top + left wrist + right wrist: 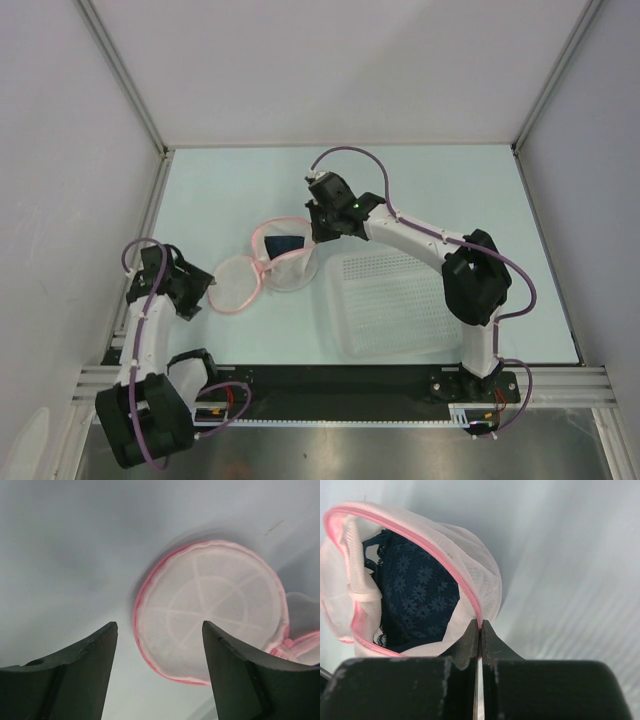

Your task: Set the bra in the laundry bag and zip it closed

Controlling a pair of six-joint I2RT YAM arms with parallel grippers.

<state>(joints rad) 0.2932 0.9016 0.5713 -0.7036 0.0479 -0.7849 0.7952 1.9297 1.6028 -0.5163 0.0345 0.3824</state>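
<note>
Dark fingers point(467, 647) of the right gripper point(480, 626) are seen closest in the right wrist view. They are pressed together with no gap, and the pink rim of the laundry bag point(480, 575) is pinched between their tips. The bra point(415, 595), dark navy with a small flower pattern, is tucked inside the bag's mesh body and is seen through the open mouth.

In the left wrist view, the left gripper point(157, 627) is held with its two fingers point(85, 665) spread wide, and nothing is gripped between them. The bag's round flap point(215, 605) is laid flat on the table point(65, 555) beyond the fingertips; whether it is touched by them cannot be told.

From above, the bag is found near the middle of the table, its mouth turned upward and unzipped. The flap is folded out to its left, and the bra is visible inside as a dark patch. The left gripper is positioned just beside the flap's left edge, and the right gripper is set at the bag's right rim. A white perforated basket point(390, 300) is placed just to the right of the bag.
</note>
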